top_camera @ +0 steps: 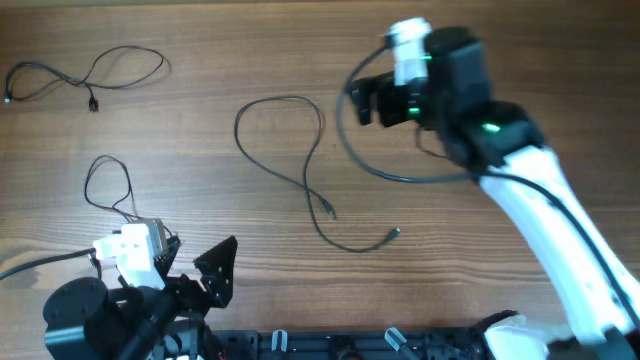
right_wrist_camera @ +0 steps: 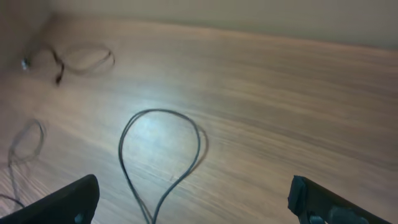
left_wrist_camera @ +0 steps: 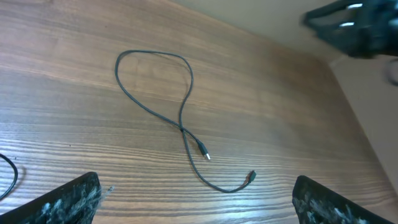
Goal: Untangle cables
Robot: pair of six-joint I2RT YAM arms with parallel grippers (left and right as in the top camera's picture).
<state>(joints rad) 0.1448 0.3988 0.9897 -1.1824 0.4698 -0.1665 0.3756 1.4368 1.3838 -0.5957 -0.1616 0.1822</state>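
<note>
The right gripper (right_wrist_camera: 194,182) stands with its jaws spread wide and nothing between the fingers (right_wrist_camera: 69,200). On the table (top_camera: 450,285) ahead of it lies the rounded loop of the middle cable (top_camera: 306,182). In the overhead view this gripper sits just to the right of that loop, apart from it.

The left gripper (left_wrist_camera: 196,182) is likewise wide open and holds nothing. It is at the near left edge of the table. Its wrist camera looks out over the same middle cable, which makes one loop, crosses itself once and then splits into two tails. One plug (left_wrist_camera: 206,155) lies just past the crossing. The other plug (left_wrist_camera: 250,177) is at the end of the longer, curved tail.

Two more cables lie apart from this one. A small looped cable (top_camera: 107,158) lies close beside the left arm. The far-left cable (top_camera: 130,49) lies in loose curves at the far left corner. None of the three touches another.
</note>
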